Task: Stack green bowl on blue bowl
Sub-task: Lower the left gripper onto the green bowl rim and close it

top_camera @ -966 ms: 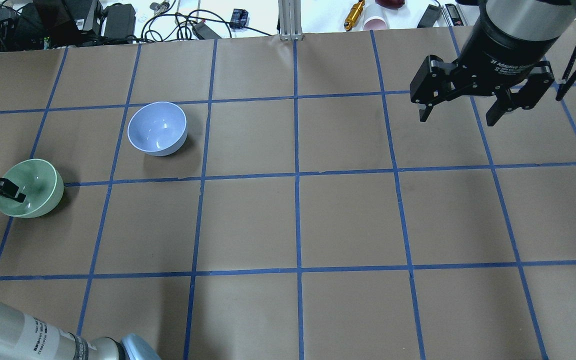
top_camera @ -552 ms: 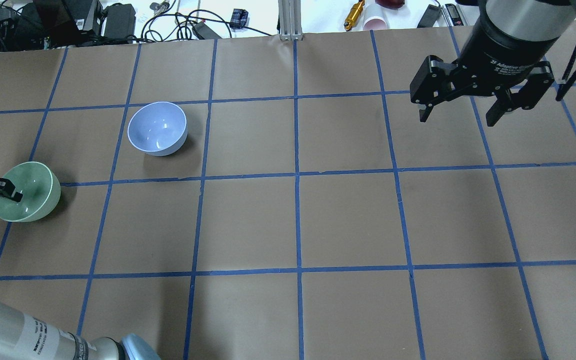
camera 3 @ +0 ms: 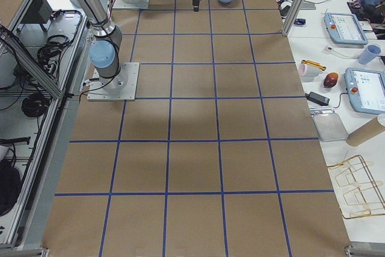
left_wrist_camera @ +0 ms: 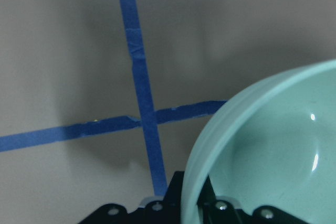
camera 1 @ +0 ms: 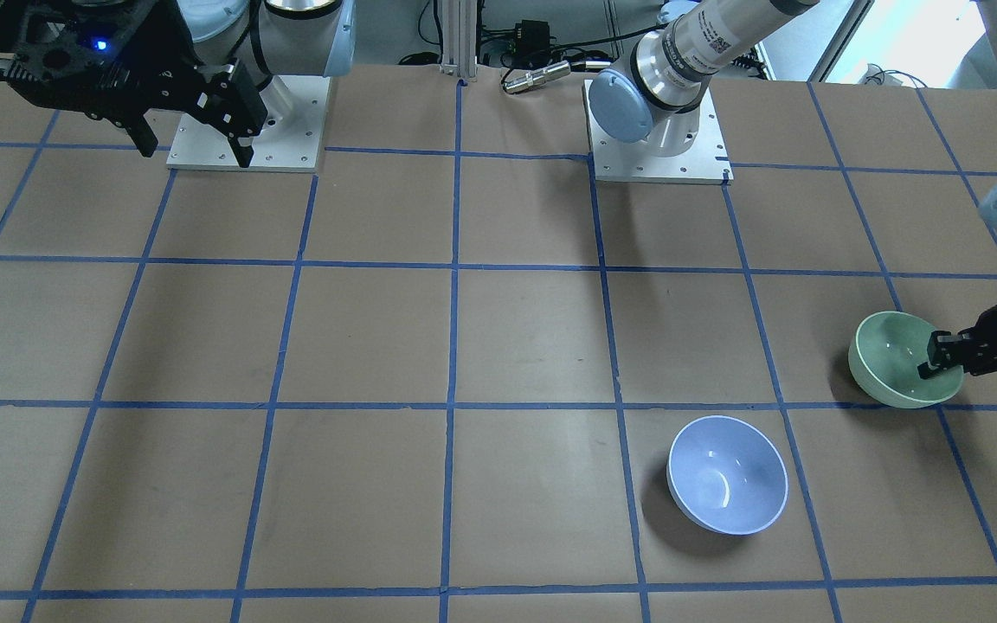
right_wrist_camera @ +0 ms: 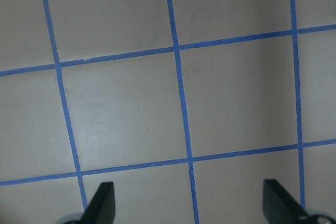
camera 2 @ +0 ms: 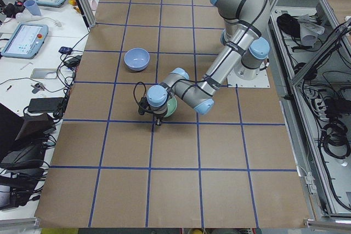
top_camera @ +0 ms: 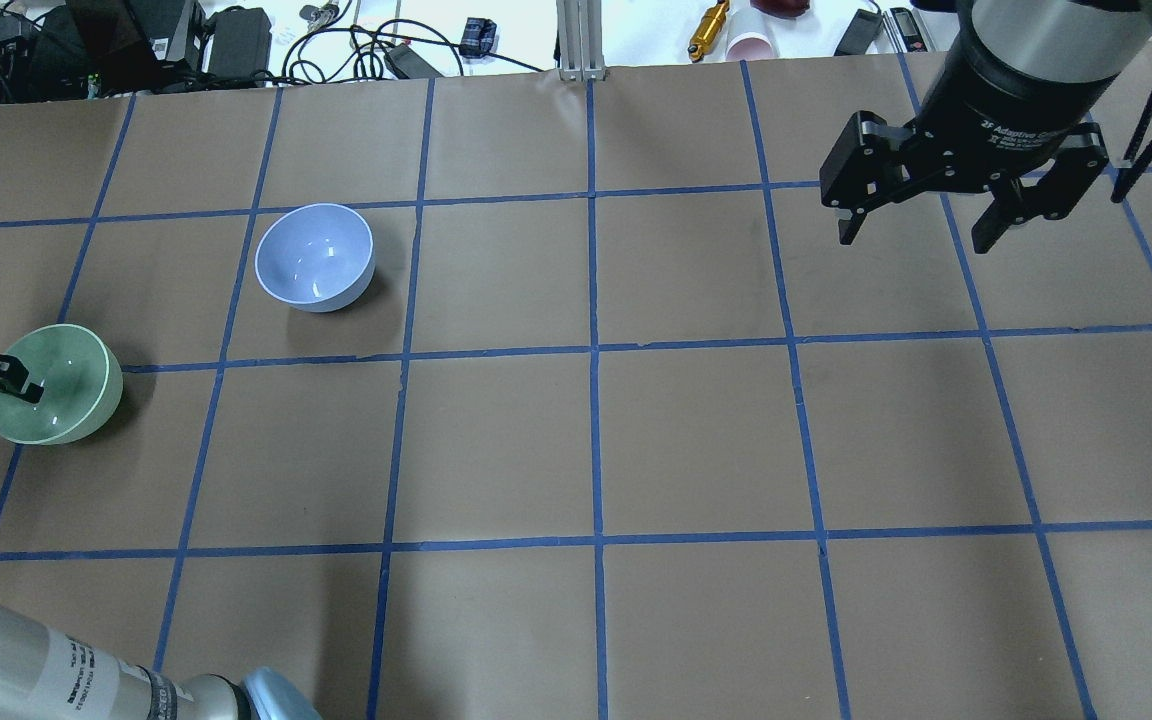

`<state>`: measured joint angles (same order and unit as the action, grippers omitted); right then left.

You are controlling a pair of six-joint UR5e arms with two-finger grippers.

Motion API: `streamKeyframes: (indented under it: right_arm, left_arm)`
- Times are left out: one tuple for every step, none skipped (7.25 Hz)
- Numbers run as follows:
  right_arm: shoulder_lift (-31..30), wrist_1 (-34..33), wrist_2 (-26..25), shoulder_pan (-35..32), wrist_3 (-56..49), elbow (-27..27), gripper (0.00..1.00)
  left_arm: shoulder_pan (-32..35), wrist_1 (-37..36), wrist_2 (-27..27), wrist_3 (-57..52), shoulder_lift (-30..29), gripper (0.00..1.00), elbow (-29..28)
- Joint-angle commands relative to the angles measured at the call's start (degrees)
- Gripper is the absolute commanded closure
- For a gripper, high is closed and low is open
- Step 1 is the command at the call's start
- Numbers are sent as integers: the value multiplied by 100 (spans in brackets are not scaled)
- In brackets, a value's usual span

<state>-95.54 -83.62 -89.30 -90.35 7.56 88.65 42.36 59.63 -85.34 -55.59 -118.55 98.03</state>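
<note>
Overhead exterior view, far left: the left gripper reaches in from the table's edge and pinches the wall of the round, glossy, pale mint-green bowl. One finger sits inside the bowl. The other is hidden under the rim on the outer side. The left wrist-mounted view shows that rim running down between the black finger bodies, so the fingers look clamped on it. Whether the base has left the brown paper table cover with its blue tape grid I cannot tell.

That one-sided hold on a slick, curved wall is the main hazard. The bowl's weight will hang off the fingers, so it could pivot or slide out during the carry.

Further right and farther from the robot stands the round, glossy, pale periwinkle-blue bowl. It is upright, empty and well apart from the green one. It rests free, so a tilted or low approach could strike its thin white rim and shove it aside. The green bowl could also end up cocked rather than nested. Letting go too high risks a bounce or a chip.

Far right, the right gripper hangs above the table with its fingers spread wide on nothing, well clear of both bowls.
</note>
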Motion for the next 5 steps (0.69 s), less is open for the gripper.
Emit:
streamKeyframes:
  right_arm:
    - [0, -5, 0, 0, 0, -6, 0]
    - [0, 4, 0, 0, 0, 3, 0]
    - [0, -5, 0, 0, 0, 3, 0]
    - [0, -5, 0, 0, 0, -6, 0]
    - [0, -5, 0, 0, 0, -6, 0]
  left_arm:
    - [0, 40, -9, 40, 16, 100, -3]
    - [0, 66, -35, 135, 68, 100, -12]
    - [0, 371, -70, 232, 139, 100, -47]
    - [18, 565, -96, 277, 218, 100, -73]
    - [70, 906, -105, 529, 349, 100, -161]
